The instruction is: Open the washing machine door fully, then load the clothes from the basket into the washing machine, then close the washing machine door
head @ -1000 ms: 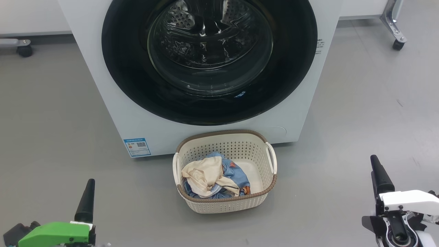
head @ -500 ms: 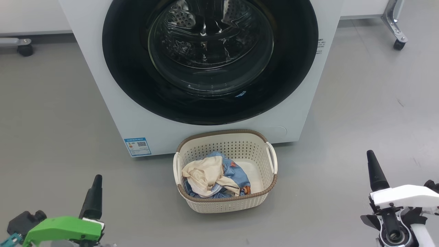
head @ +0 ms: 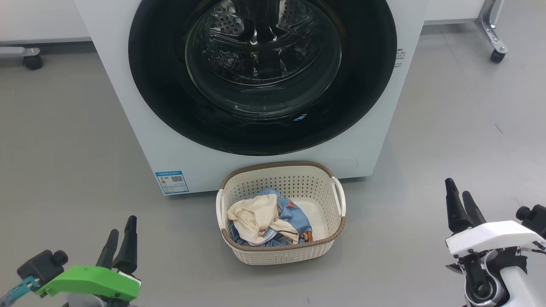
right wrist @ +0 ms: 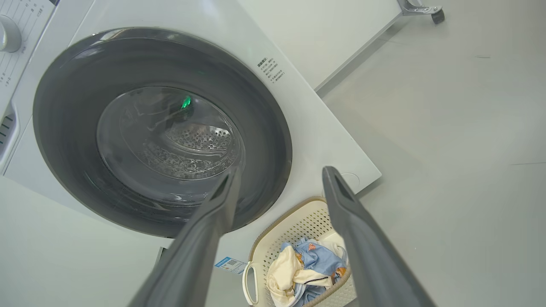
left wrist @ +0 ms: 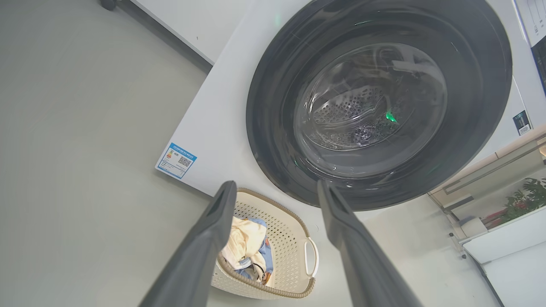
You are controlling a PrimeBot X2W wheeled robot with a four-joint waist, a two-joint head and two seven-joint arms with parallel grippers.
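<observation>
1. The large round washing machine door point(head: 263, 64), a glossy black rim around a bulging clear glass bowl, sits closed on the big white front-loading washing machine point(head: 128, 111).
2. The small cream perforated plastic basket point(head: 281, 256) stands on the grey floor point(head: 64, 149), just before the machine's lower front edge. It holds the clothes point(head: 264, 221), cream-beige over light blue.
3. The left gripper point(head: 123, 226) and right gripper point(head: 457, 187) hover well above the floor, back from the basket and out to either side, fingers spread, grasping nothing.
</observation>
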